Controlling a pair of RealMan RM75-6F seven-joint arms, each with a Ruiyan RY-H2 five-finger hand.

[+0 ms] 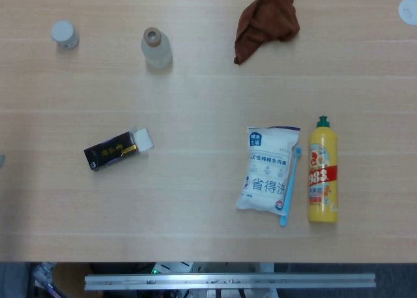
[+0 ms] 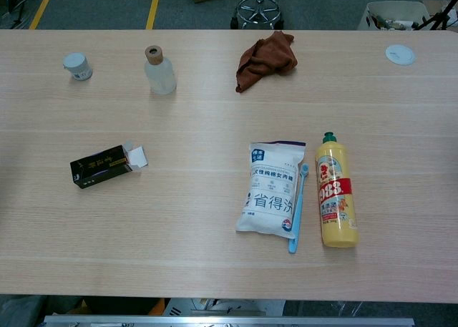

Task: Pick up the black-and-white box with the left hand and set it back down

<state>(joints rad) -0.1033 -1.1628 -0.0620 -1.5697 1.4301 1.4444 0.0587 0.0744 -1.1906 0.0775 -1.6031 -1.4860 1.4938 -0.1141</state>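
Task not visibly begun: neither hand in either view.

Hand states cannot be told, so no hand-relative placing is possible. Black-and-white box lies flat on the table, left side, white flap open; blue toothbrush and white packet side by side, glass bottle beyond. Pick-up and set-down both appear outstanding.

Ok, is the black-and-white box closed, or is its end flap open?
Open. The black-and-white box lies flat on the table, and the white flap at its right end stands out from the body in both views.
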